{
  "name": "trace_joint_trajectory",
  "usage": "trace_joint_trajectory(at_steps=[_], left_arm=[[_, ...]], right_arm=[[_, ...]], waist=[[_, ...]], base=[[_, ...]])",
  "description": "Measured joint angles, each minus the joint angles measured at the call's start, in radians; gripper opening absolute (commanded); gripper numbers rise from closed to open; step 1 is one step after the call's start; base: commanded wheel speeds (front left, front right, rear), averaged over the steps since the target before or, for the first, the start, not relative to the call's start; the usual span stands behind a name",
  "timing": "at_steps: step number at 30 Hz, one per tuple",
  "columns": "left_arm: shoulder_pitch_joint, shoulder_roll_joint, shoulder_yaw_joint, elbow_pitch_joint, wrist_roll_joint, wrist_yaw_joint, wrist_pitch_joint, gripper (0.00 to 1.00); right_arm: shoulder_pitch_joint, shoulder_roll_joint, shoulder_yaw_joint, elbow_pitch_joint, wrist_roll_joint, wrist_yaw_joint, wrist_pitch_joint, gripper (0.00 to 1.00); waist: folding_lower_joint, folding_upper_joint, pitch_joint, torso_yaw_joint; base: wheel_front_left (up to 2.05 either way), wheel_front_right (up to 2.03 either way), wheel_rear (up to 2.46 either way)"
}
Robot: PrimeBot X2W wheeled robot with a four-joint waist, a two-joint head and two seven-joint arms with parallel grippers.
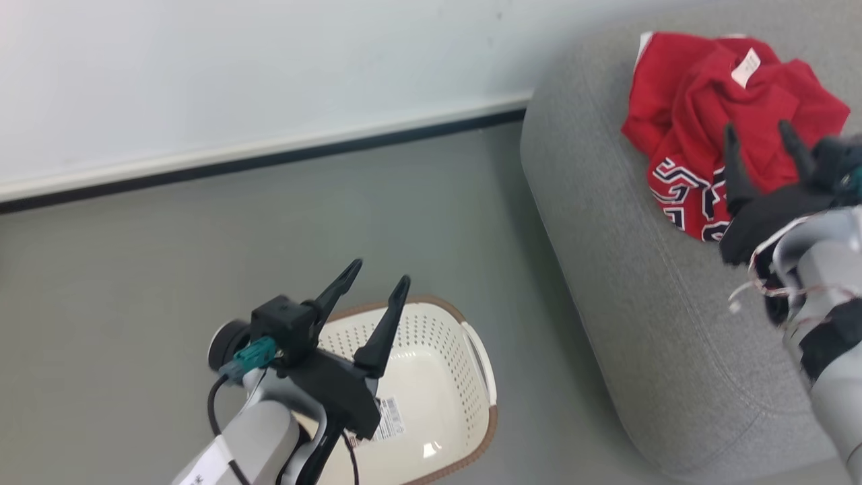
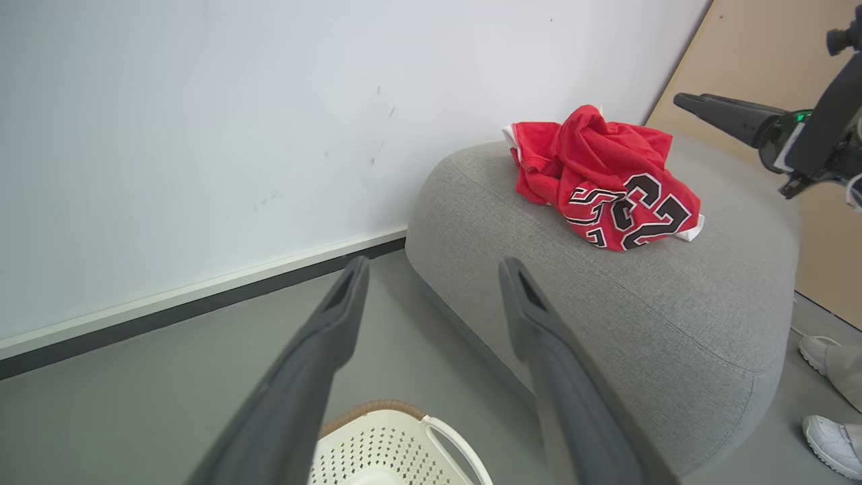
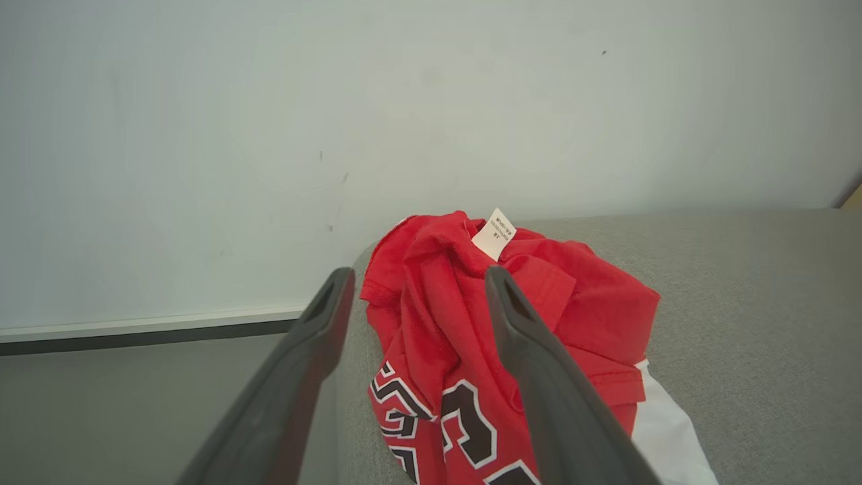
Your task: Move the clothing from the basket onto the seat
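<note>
Spreading wide, the two dark fingers of the right tool (image 1: 757,131) are being held fully apart, with nothing gripped between them. Just ahead of and beneath its tips, the clothing (image 1: 700,114) is lying in a crumpled red heap on the seat (image 1: 606,236). In the left wrist view this tool is being shown raised clear of the pile. A white label (image 1: 746,67) is sticking up at the side of the heap farthest from this tool, while the black, white-edged numerals are being shown on the near side, toward the tool's base.

The left tool (image 1: 380,271) is likewise being held wide open, with nothing in its grasp. Directly under and behind its fingers, the basket (image 1: 438,323) is standing on the grey floor (image 1: 168,303). The seat is lying ahead of this tool and to its right, well apart from its tips. Far to the right of the left tool, past the seat's edge, a person's white shoes (image 2: 832,441) are being seen on the floor.
</note>
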Motion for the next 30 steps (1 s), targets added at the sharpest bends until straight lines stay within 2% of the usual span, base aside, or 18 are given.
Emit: trace_joint_trajectory(at_steps=[7, 11, 20, 24, 30], left_arm=[[0.100, 0.010, 0.049, 0.017, -0.036, 0.036, -0.017, 1.00], [0.151, 0.027, 0.075, 0.018, -0.041, 0.058, -0.019, 1.00], [0.270, 0.076, 0.139, -0.008, -0.041, 0.085, -0.026, 1.00], [0.332, 0.095, 0.179, -0.034, -0.040, 0.094, -0.026, 1.00], [0.413, 0.113, 0.253, -0.082, -0.025, 0.101, -0.026, 1.00]], right_arm=[[0.157, 0.027, -0.009, -0.087, 0.009, -0.001, 0.000, 1.00], [0.257, 0.041, -0.017, -0.151, 0.011, -0.013, 0.000, 1.00], [0.453, 0.064, -0.021, -0.328, 0.010, -0.061, 0.000, 1.00], [0.550, 0.075, -0.025, -0.436, 0.007, -0.091, 0.000, 1.00], [0.690, 0.087, -0.033, -0.590, 0.000, -0.118, 0.000, 1.00]], waist=[[0.0000, 0.0000, -0.093, 0.042], [0.0000, 0.0000, -0.143, 0.071], [0.0000, -0.0001, -0.229, 0.127], [0.0000, 0.0001, -0.260, 0.151], [0.0000, 0.0001, -0.285, 0.179]], base=[[0.00, 0.00, 0.00], [0.00, 0.00, 0.00], [0.00, 0.00, 0.00], [0.00, 0.00, 0.00], [0.00, 0.00, 0.00]])
